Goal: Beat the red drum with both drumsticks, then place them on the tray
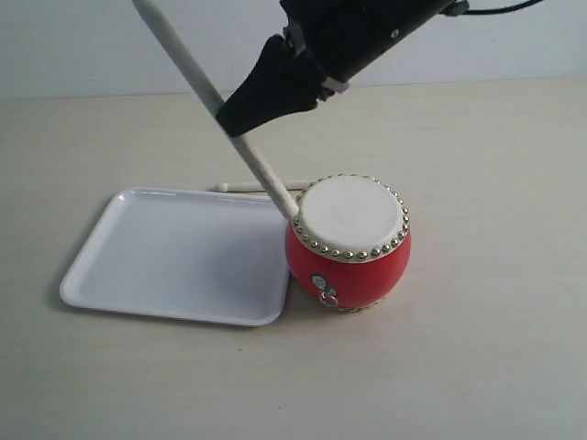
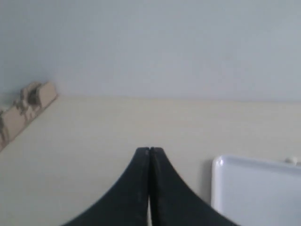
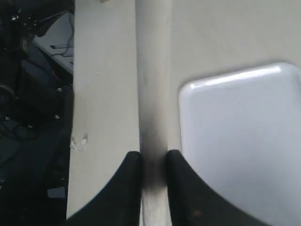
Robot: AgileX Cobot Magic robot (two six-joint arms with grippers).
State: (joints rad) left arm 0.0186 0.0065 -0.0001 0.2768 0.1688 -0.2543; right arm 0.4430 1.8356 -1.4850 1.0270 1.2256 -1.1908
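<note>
While right gripper (image 3: 153,155) clamps drumstick (image 1: 183,60), top cropped, left gripper (image 2: 149,153) clenched empty; second stick (image 1: 243,186) half-hidden

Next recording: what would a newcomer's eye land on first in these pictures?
The red drum stands on the table, and the right gripper above it clamps a drumstick slanting down to the drum's rim on the side of the white tray. That tray lies close beside the drum, holding nothing, with a second drumstick flat on the table behind them.
</note>
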